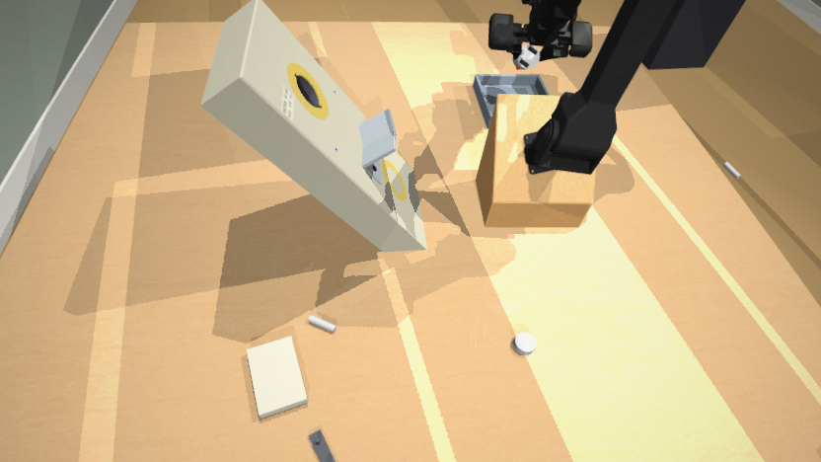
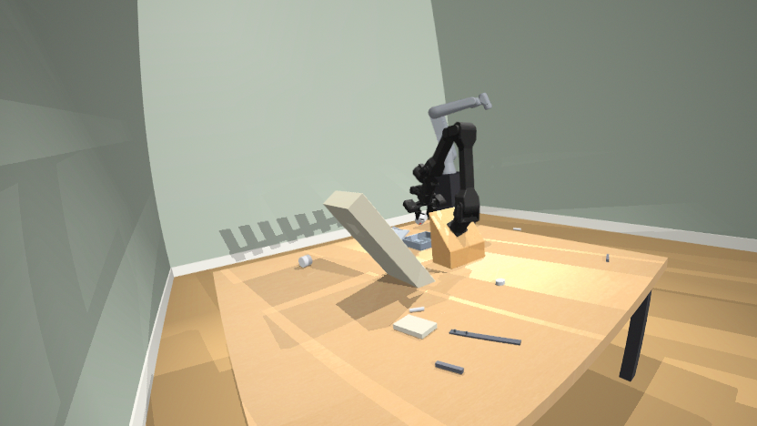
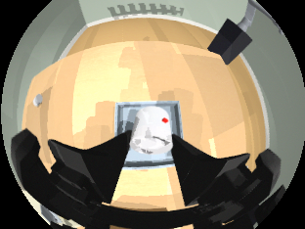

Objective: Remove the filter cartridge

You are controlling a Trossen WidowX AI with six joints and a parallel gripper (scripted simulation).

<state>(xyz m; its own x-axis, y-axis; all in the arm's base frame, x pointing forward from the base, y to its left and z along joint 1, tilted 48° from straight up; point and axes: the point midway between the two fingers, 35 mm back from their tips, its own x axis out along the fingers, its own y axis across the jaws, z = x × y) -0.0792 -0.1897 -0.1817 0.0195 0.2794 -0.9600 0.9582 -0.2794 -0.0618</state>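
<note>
Filter cartridge [image 1: 527, 57] [image 2: 421, 218] [image 3: 152, 128]: is hanging outside the panel, above the tray and apart from its floor; slotted end is facing up toward the gripper.
Fingers [image 1: 552, 50] [image 2: 418, 214]: are gripping the cartridge between them, closing no further.
Handling: the smooth white shell is suggesting a light, stiff, rather slippery part; the rounded side could be rolling if released tilted.
Hold point: slotted end is appearing the right place, leaving the far end free to land first; exact finger seating in the slots is not showing clearly.
Tray [image 1: 510, 75] [image 2: 418, 247] [image 3: 117, 117]: is lying below, its walls framing the cartridge in the wrist view.
Service panel [image 1: 321, 155] [image 2: 380, 238]: is leaning, its yellow-ringed opening [image 1: 292, 77] standing vacant.
Hinged cover [image 1: 376, 137]: is standing raised from the panel face.
Wooden block [image 1: 539, 212] [image 2: 463, 257]: is carrying the arm on the tabletop beside the tray.
Outstanding: lowering squarely, releasing gently, withdrawing without brushing the walls.
</note>
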